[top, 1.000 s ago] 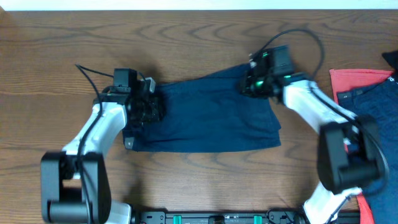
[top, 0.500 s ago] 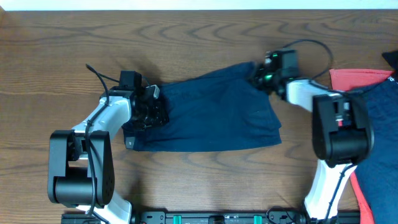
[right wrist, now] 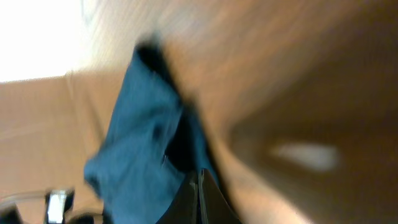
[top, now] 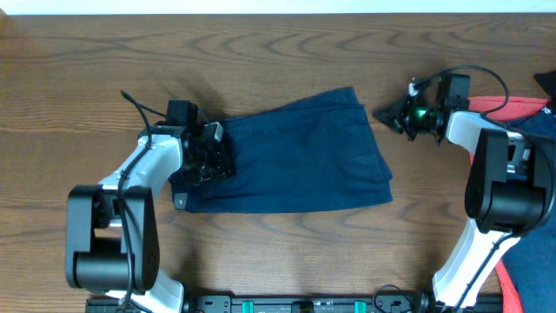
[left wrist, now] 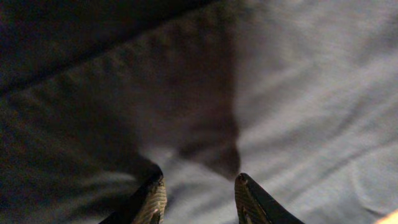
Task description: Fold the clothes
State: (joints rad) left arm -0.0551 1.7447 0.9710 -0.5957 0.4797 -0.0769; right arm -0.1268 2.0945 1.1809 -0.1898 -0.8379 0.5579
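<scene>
**A:** Start closest in. What do the left jaws show?

**B:** From the left wrist, two fingertips (left wrist: 153, 200) stand partly apart right over dark cloth. A dark crease runs up toward the gap between them. I can't tell whether they pinch the cloth or only rest on it.

**A:** And that cloth is the task's garment?

**B:** Yes, the navy shorts (top: 295, 156). They lie flat in the middle of the wooden table (top: 261, 52), with the long side running left to right. The left arm (top: 143, 169) reaches in from the near edge, and its jaws sit on the left end of the shorts.

**A:** How does the right end lie?

**B:** Two layers show there, with the edges slightly offset. The upper right corner points toward the far side of the table.

**A:** Where are the right jaws?

**B:** They are pressed together and hold nothing. They hang over bare wood just beside that upper right corner, apart from the cloth. The right arm (top: 491, 165) bends in from the right side. The right wrist view is blurred, but it shows the blue cloth off to the left and the closed tips at the bottom.

**A:** Anything farther out?

**B:** At the right edge there is a red garment (top: 491, 109), with a blue garment (top: 534, 143) lying over it, well apart from the shorts.
</scene>
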